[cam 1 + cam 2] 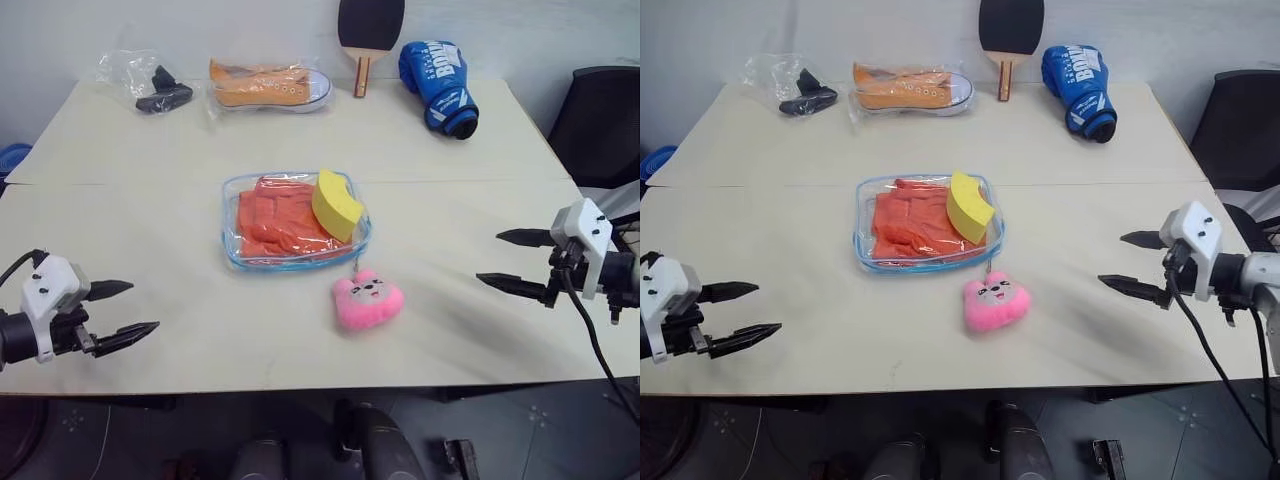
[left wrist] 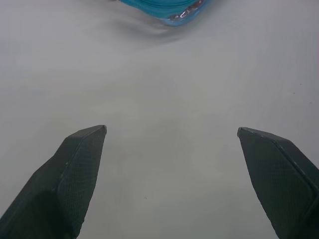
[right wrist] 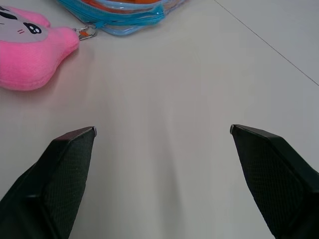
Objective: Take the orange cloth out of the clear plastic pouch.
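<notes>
Both claws, the left gripper (image 1: 133, 309) and right gripper (image 1: 502, 259), hang wide open and empty near the table edge, nothing started: the orange cloth (image 1: 275, 225) lies inside the clear pouch (image 1: 232, 250) mid-table.

Pale beige table (image 1: 120, 200) against a white wall (image 1: 200, 25); black chair (image 1: 605, 120) at right.

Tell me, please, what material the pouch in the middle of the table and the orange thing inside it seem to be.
The clear plastic pouch: likely soft glossy vinyl, see-through, with light blue edge trim. The orange cloth: matte fabric, judging by its soft folds.
</notes>
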